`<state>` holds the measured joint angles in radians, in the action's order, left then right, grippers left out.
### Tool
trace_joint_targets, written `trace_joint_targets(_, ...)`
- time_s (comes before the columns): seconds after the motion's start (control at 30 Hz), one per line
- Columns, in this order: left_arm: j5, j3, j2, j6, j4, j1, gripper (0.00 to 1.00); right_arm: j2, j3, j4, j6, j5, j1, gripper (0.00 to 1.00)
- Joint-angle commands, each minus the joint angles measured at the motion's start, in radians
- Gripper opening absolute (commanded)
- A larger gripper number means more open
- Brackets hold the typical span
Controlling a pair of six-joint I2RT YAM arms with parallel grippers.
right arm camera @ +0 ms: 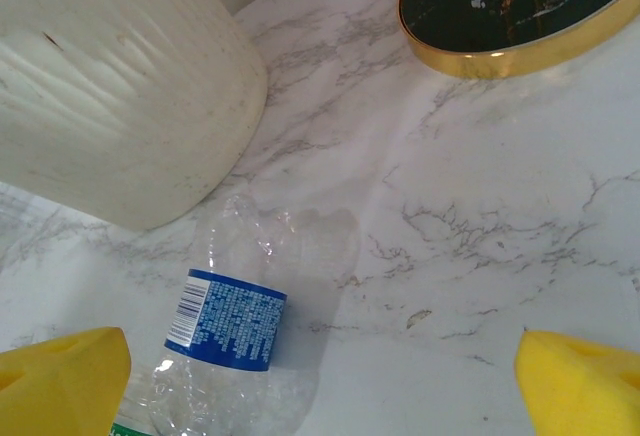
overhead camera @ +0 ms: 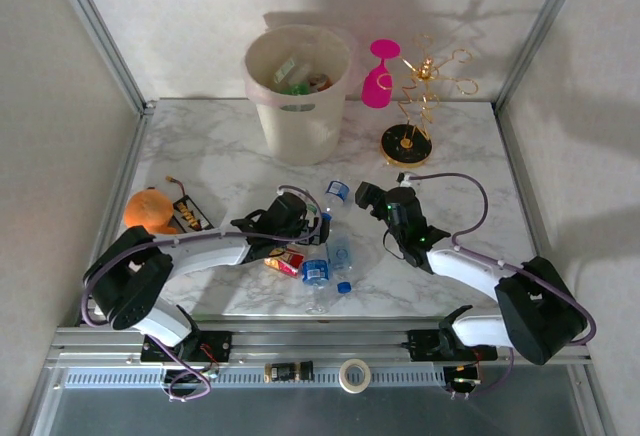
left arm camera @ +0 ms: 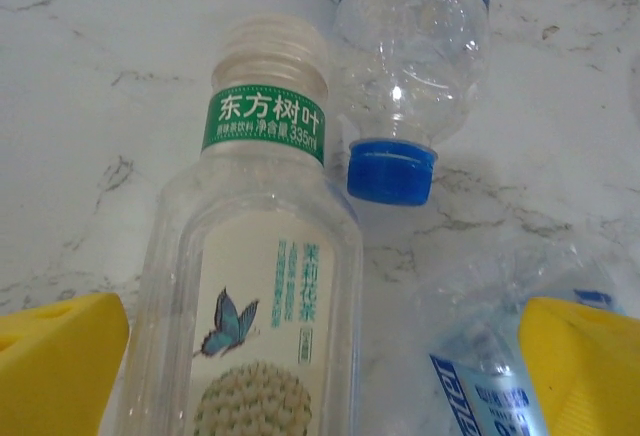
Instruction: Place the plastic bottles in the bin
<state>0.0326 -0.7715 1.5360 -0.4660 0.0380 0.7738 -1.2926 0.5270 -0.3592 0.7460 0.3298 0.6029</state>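
Fingertips (left arm camera: pixel 55 366) of the left gripper (left arm camera: pixel 320 371) are spread wide, with nothing clamped. Between them a capless clear bottle (left arm camera: pixel 255 286) with a green neck band and a butterfly label is laid on the marble table (left arm camera: pixel 90 106), its mouth pointing away from the gripper. Just ahead of it a blue-capped bottle (left arm camera: pixel 410 66) is seen, cap towards the gripper, and a crushed blue-labelled bottle (left arm camera: pixel 480 376) is seen just beside the other fingertip. The right gripper (right arm camera: pixel 320 386) is likewise parted and empty. A clear bottle with a blue wrapper (right arm camera: pixel 240 341) is found between its fingers (right arm camera: pixel 60 381), nearer one of them. Ahead of it the cream bin (right arm camera: pixel 110 86) is stood, with several bottles (overhead camera: pixel 300 78) already inside, and the gold-rimmed black base of the wire stand (right arm camera: pixel 520 11) is placed off to the other side.
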Motion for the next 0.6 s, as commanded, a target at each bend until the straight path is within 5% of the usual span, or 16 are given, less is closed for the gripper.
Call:
trace_joint_targets(0.0, 0.059, -0.036, 0.033, 0.022, -0.040, 0.012, 1.00, -0.005, 0.020, -0.029, 0.038, 0.016, 0.005, 0.99)
trace_joint_targets(0.57, 0.122, -0.048, 0.127, 0.010, -0.033, 0.018, 0.91, -0.003, 0.021, -0.024, 0.027, 0.026, 0.005, 0.99)
